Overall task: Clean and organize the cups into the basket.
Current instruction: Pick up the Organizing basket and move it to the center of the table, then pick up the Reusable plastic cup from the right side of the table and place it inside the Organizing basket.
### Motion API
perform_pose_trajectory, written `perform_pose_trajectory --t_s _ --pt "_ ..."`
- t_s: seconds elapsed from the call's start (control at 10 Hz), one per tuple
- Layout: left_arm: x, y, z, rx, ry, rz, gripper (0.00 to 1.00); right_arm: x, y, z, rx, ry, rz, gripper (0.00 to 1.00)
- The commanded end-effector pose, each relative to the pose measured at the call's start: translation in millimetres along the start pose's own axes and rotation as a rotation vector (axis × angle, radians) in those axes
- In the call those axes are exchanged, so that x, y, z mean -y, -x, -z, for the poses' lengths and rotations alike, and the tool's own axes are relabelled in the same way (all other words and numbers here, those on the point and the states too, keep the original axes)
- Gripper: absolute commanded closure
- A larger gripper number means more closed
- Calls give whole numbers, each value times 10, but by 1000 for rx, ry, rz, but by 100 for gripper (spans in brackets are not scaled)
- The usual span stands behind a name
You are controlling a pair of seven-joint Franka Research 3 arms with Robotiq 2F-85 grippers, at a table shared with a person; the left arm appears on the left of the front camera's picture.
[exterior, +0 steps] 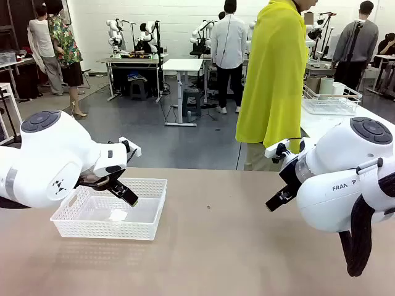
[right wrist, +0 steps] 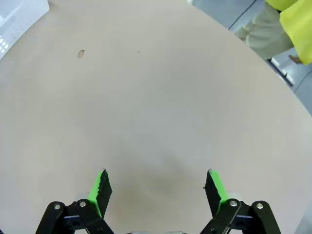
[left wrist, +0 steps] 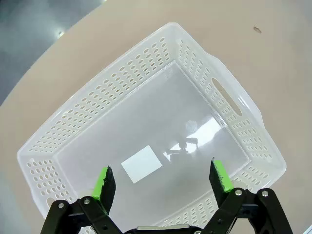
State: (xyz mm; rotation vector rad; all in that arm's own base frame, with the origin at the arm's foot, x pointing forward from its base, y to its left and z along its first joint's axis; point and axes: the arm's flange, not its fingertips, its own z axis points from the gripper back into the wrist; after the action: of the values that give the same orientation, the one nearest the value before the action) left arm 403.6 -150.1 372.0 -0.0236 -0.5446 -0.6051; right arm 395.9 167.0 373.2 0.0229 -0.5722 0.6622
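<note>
Both released, empty — left gripper [left wrist: 161, 170] over the basket [left wrist: 195, 53] (white); right gripper [right wrist: 157, 174] over table [right wrist: 146, 97].

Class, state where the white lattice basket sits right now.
In the front view, the basket sits on the table's left side, just below the open left gripper.

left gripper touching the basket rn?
Apart. Left wrist view: the left gripper, open, hangs above the basket floor; its reflection there sits well clear of the tips.
</note>
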Motion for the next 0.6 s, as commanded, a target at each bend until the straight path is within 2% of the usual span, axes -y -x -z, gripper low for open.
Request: perform_pose_trajectory --t_s 0.0,0.5 --pt "1 0 0 0 0 0 0 0 0 0 0 0 0 0" --pt "1 0 0 0 0 0 0 0 0 0 0 0 0 0"
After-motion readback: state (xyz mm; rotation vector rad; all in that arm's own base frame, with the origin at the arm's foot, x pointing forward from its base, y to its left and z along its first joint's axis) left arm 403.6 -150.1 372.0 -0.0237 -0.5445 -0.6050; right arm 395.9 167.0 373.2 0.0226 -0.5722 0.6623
